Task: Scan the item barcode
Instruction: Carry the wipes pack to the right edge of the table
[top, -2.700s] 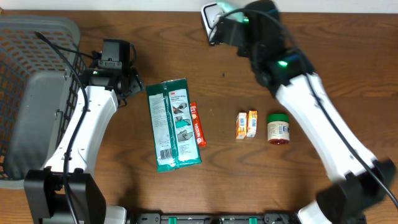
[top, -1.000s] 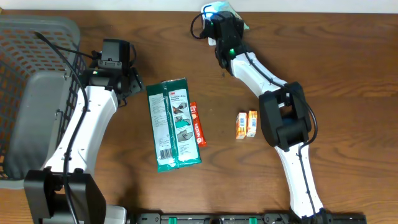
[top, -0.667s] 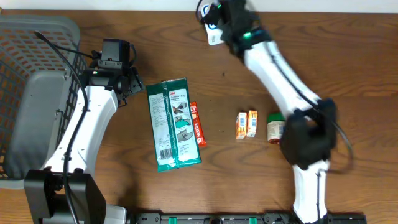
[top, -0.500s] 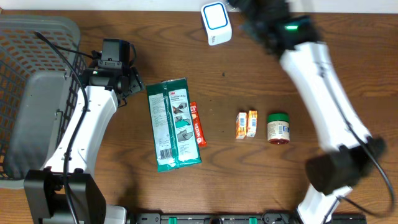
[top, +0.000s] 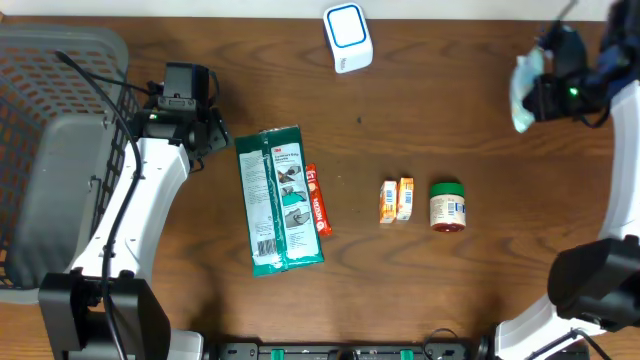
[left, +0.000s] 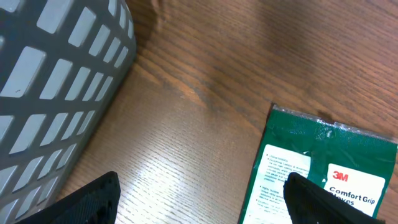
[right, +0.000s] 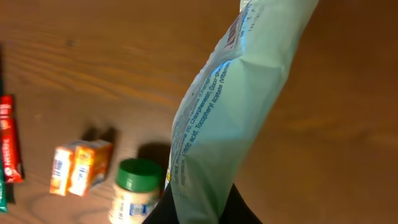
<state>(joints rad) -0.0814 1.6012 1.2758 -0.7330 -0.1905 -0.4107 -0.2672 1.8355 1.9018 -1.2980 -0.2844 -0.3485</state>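
Note:
My right gripper (top: 552, 88) is shut on a pale mint-green pouch (top: 525, 84) and holds it in the air at the far right of the table. In the right wrist view the pouch (right: 236, 112) rises from between my dark fingers (right: 166, 211), small print facing the camera; no barcode shows. The white scanner with a blue face (top: 348, 36) stands at the back centre, well left of the pouch. By the basket my left gripper (top: 210, 135) hangs open, with bare wood between its fingertips (left: 93, 199).
A green 3M packet (top: 280, 200) lies beside a red stick pack (top: 317, 200) left of centre. Two small orange boxes (top: 397, 199) and a green-lidded jar (top: 447, 206) sit at centre right. A grey basket (top: 50, 150) fills the left edge.
My right arm has swung from the scanner at the back centre out to the far right, carrying the pouch. The left arm has not moved.

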